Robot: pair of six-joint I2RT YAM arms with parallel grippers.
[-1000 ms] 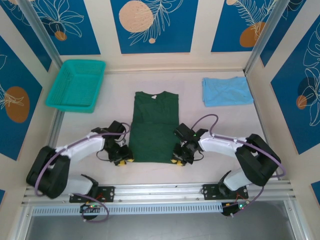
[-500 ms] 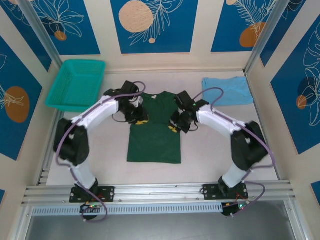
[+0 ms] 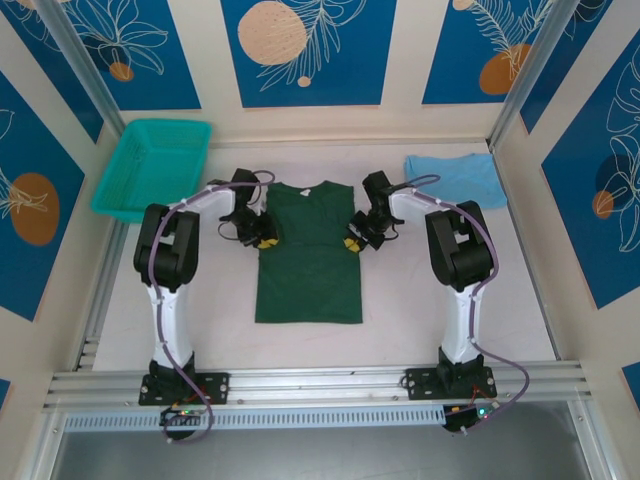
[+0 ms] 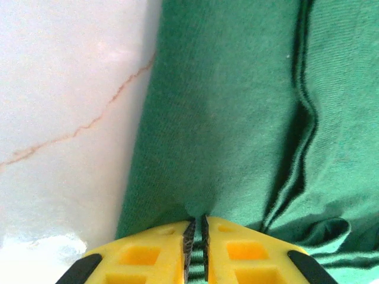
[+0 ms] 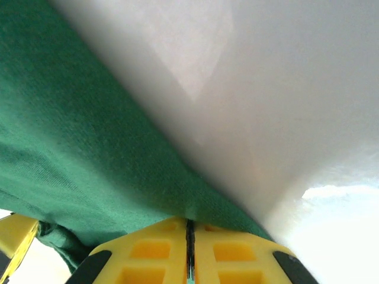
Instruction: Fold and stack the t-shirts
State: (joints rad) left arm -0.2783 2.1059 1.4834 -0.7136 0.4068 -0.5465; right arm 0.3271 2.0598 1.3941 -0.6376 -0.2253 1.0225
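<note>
both pincers are clenched on cloth. the left pincer [image 3: 264,241] bites the left side edge of the dark green t-shirt [image 3: 307,275], and the right pincer [image 3: 352,243] bites its right side edge, each at about chest height. in the left wrist view the yellow fingertips [image 4: 163,236] stand almost together with a thin ridge of green fabric between them. in the right wrist view the fingertips [image 5: 219,234] are pressed shut on the shirt's edge where it meets the white table [image 3: 430,290].

the green shirt lies flat in the middle of the table, collar toward the far wall, hem toward the arm bases. the light blue t-shirt [image 3: 452,181] rests as a folded rectangle at the far right, well apart from it.

the step in hand looks like straightening the green shirt by its side edges. to do it well, the two arms should likely move together at the same height and pace, with the cloth lightly taut between them so no crease forms. they should then let go only once the fabric rests flat. an uneven pull would skew the shirt.

counted: two t-shirts, one green and one light blue; one teal basket [image 3: 153,168] at the far left; two arms, two pincers.
</note>
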